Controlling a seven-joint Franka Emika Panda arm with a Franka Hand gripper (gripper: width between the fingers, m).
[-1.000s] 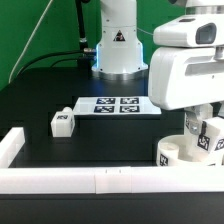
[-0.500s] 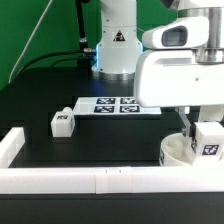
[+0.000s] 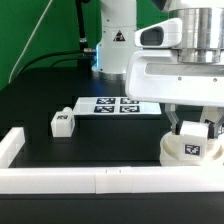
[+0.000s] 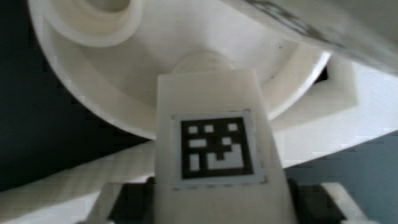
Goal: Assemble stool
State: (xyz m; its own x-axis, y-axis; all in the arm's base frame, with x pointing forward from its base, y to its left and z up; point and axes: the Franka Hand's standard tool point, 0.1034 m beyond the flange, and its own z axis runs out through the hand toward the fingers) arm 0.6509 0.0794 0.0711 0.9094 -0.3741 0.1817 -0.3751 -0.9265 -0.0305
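Observation:
My gripper (image 3: pixel 194 133) is shut on a short blocky white stool leg (image 3: pixel 193 148), whose black-and-white tag faces the camera. The leg hangs upright right over the round white seat disc (image 3: pixel 170 152), which lies near the front rail at the exterior view's right. Whether the leg touches the seat I cannot tell. In the wrist view the same leg (image 4: pixel 217 120) runs out from my gripper (image 4: pixel 222 205) over the curved seat (image 4: pixel 98 95), with dark pads (image 4: pixel 143 198) pressed on both its sides. A second tagged leg (image 3: pixel 63 121) lies loose on the black table, left of the middle.
The marker board (image 3: pixel 115 105) lies flat behind the loose leg, in front of the arm's base (image 3: pixel 115 55). A long white rail (image 3: pixel 100 180) borders the table's front, with an end block (image 3: pixel 12 145) at the exterior view's left.
The arm has carried the leg toward the exterior view's left, from over the seat's right part to over its middle. The grip has stayed shut.

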